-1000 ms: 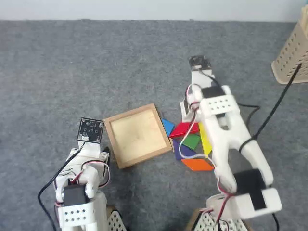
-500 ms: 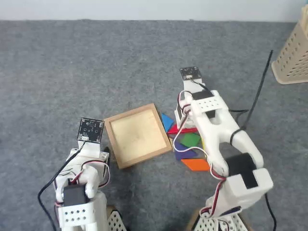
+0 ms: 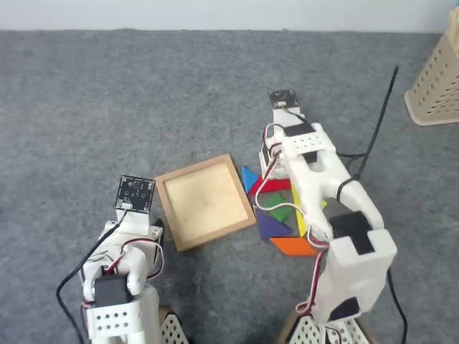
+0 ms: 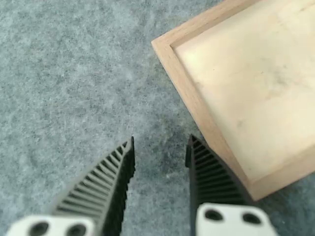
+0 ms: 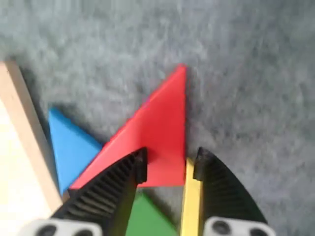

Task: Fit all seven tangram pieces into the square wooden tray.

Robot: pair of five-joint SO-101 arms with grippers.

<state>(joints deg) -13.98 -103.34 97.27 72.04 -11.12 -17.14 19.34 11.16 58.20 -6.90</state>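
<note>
The square wooden tray [image 3: 171, 204] lies empty at the table's middle. Just right of it the tangram pieces lie bunched: blue [image 3: 249, 176], red [image 3: 270, 188], green [image 3: 282, 206], purple [image 3: 270, 227], yellow [image 3: 301, 217] and orange [image 3: 295, 246]. My right arm [image 3: 306, 153] stretches over this cluster. My right gripper [image 5: 167, 162] is open low over the red triangle [image 5: 157, 128], beside the blue piece [image 5: 74, 145], the green piece [image 5: 147, 216] and the yellow strip [image 5: 191, 196]. My left gripper [image 4: 160, 147] is open above bare carpet, close to the tray's rim [image 4: 189, 93].
A perforated beige basket [image 3: 436, 72] stands at the far right edge. Grey carpet covers the whole table, with free room behind and left of the tray. Both arm bases stand along the near edge.
My right arm has swung toward the tray and come down over the red triangle. The left arm and the tray have not moved.
</note>
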